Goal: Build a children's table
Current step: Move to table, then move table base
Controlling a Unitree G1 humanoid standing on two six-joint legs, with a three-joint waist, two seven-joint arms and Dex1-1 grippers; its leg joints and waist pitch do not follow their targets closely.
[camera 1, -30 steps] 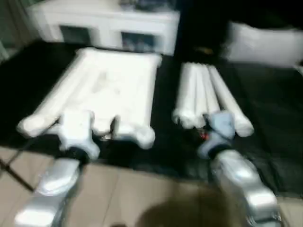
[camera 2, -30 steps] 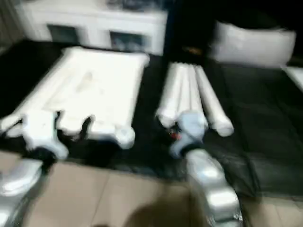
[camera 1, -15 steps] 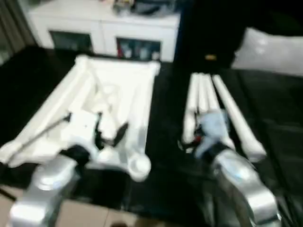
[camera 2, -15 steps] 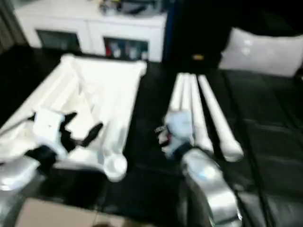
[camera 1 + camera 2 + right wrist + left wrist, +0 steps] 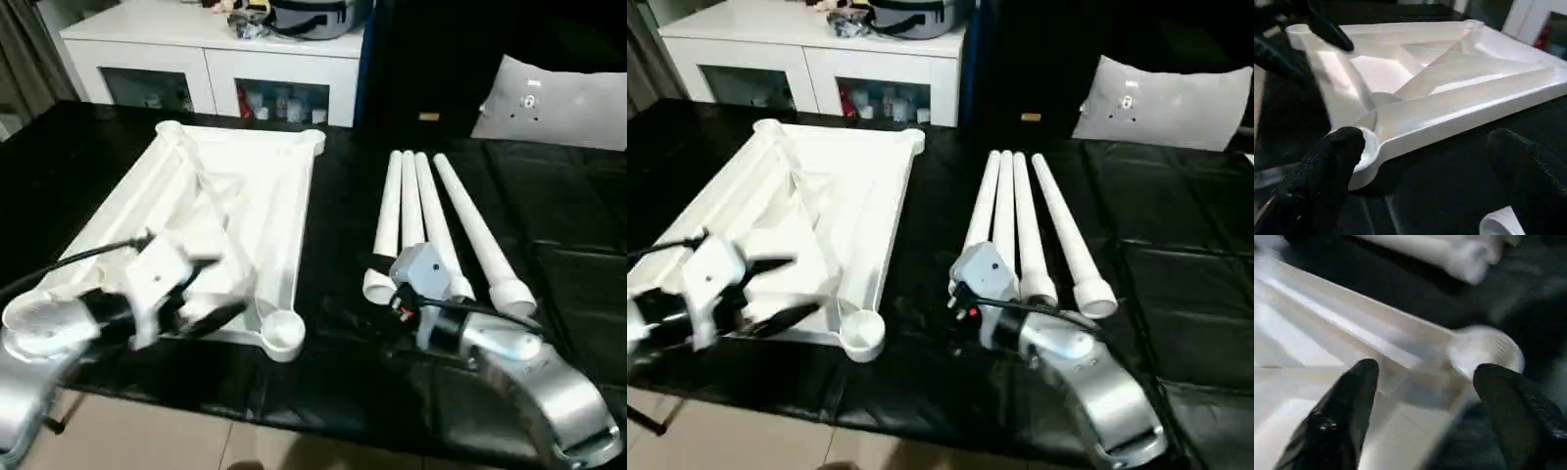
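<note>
upside-down white children's table top (image 5: 230, 211) lying on the black-covered tabletop (image 5: 549, 225), ribbed underside facing up, round sockets at the corners, the near-right socket (image 5: 282, 333) close to the tabletop's front edge. four white tube legs (image 5: 431, 220) laid side by side to the right of the top, close together and fanning a little apart at the near ends, well apart from the top, with a strip of black cover between. left hand (image 5: 201, 291) over the near edge of the table top, black fingers (image 5: 1352, 396) spread, one above the ribbed underside and the other toward the corner socket, nothing between them; cannot tell whether touching the plastic. right hand (image 5: 1427, 171) low over the black cover just in front of the near ends of the legs, pointing across toward the table top's near corner, fingers (image 5: 1327, 166) wide apart and empty, one leg end (image 5: 1501, 223) just beside one finger. silver forearm of the right arm (image 5: 529, 377) reaching in from the lower right, grey wrist block (image 5: 423, 274) overlapping the near ends of the middle legs. white cabinet (image 5: 220, 54) with glass doors beyond the tabletop's far edge, dark bag (image 5: 313, 15) on its top. white pillow-like panel (image 5: 549, 103) at the far right.
</note>
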